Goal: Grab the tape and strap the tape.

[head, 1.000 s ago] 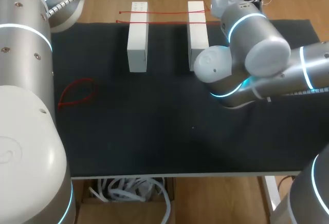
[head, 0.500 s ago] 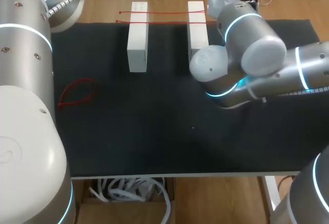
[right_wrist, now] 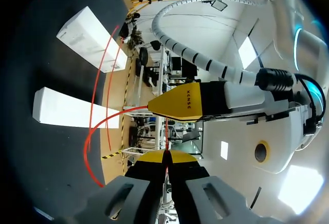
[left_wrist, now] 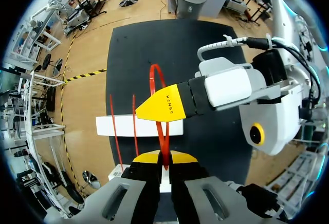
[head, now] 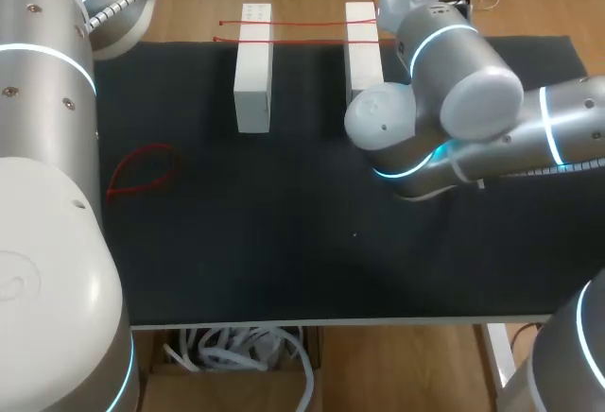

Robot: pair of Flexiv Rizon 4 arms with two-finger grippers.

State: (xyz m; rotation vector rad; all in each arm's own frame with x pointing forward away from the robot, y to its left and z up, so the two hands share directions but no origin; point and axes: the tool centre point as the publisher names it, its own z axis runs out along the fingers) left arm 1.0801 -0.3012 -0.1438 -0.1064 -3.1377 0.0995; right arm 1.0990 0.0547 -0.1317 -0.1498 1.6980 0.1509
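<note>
A red tape loop point(left_wrist: 152, 77) hangs between both grippers above the black mat's far end. My left gripper point(left_wrist: 163, 158) is shut on its upper end. Just ahead, my right arm's yellow fingers point(left_wrist: 167, 106) pinch the same loop. In the right wrist view my right gripper point(right_wrist: 165, 157) is shut on the red tape point(right_wrist: 88, 142), with the left arm's yellow fingers point(right_wrist: 180, 103) right in front of it. In the head view my right arm point(head: 444, 100) hides my right gripper. Two white blocks point(head: 253, 72) point(head: 362, 53) stand side by side, with two red tapes point(head: 307, 25) stretched across their far ends.
A spare red tape loop point(head: 142, 171) lies on the left of the black mat point(head: 284, 242). My right arm's elbow hangs over the mat just right of the right block. My left arm's large links point(head: 47, 195) fill the left side.
My right arm's elbow has shifted a little to the left, toward the right block. Blocks, stretched tapes and the spare loop have not moved.
</note>
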